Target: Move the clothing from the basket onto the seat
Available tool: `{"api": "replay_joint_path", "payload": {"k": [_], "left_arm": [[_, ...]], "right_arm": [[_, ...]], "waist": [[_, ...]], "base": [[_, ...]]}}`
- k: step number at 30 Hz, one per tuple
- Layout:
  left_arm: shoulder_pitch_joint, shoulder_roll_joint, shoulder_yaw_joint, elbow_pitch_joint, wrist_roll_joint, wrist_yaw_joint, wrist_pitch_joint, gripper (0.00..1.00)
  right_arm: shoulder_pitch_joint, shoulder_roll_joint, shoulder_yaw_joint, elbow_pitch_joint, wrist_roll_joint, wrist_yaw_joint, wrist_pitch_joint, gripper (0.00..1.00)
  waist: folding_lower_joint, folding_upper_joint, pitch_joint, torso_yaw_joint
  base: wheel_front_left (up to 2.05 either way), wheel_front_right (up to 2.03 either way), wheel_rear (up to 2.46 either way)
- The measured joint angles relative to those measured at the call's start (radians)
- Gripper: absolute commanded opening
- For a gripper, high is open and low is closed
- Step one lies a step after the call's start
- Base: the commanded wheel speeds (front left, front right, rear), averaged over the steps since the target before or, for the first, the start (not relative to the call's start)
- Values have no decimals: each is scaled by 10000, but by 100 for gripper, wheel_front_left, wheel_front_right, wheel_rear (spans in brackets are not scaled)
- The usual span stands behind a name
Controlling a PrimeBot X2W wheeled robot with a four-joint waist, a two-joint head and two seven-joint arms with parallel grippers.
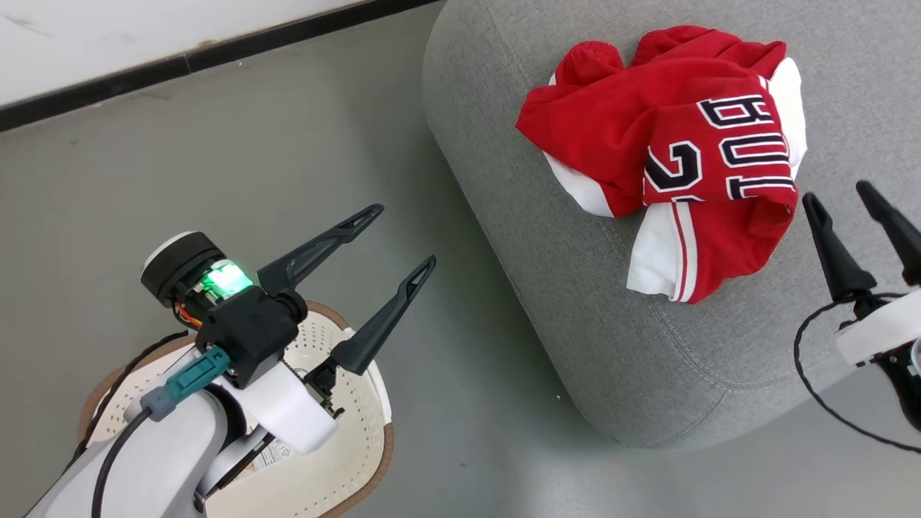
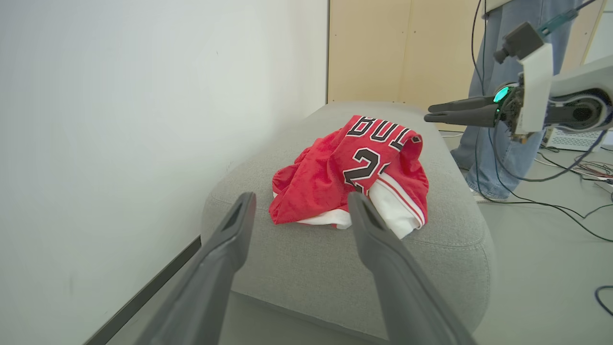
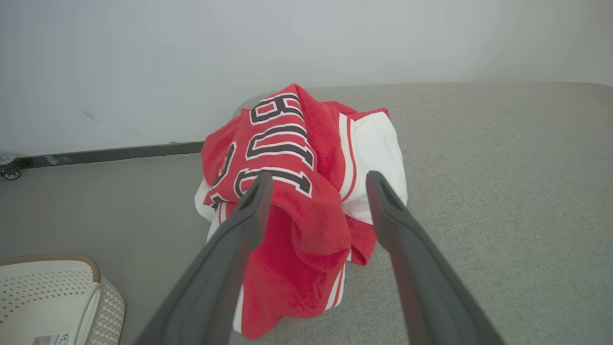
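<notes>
Both my tools are spread wide and hold nothing. The left gripper (image 1: 404, 234) hangs over the basket (image 1: 356, 439) at 7 o'clock in the head view. The right gripper (image 1: 836, 192) hovers at 3 o'clock over the seat (image 1: 575, 288), just beside the clothing (image 1: 669, 144). The clothing lies in a crumpled red-and-white heap on the seat at about 1 o'clock, and no part of it touches the floor. The bare part of the basket shows its perforated bottom and a label, with no red in it. My left forearm hides the rest, so I judge the move all but done. What's left is to confirm the basket is empty and to back off cleanly. To do that well, I'd lift the right fingers straight up and away toward 5 o'clock, because the heap's loose folds sit close to the tips and could snag and be dragged toward the seat's rounded edge. I'd swing the left arm off the basket for a clear look inside. In the left wrist view a person's legs (image 2: 483, 158) stand beyond the seat at 2 o'clock, with cables (image 2: 591, 168) on the floor nearby. The wall's dark baseboard (image 1: 216, 52) runs at 11 o'clock. Nothing blocks my retreat.
</notes>
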Motion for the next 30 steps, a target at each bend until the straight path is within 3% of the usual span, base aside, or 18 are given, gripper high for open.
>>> {"api": "replay_joint_path", "payload": {"k": [13,30], "left_arm": [[425,-232,240,98,-165,368,-351,100],[1236,-522,1277,621,-357,1756,-658,100]], "right_arm": [[-85,-380,-232,-1277,-652,0,-12,100],[-1224,1323,150,-1718,-1695,0,-13,100]], "waist": [[0,0,-454,130],[0,0,-1062,973]], "base": [[0,0,0],[0,0,0]]}}
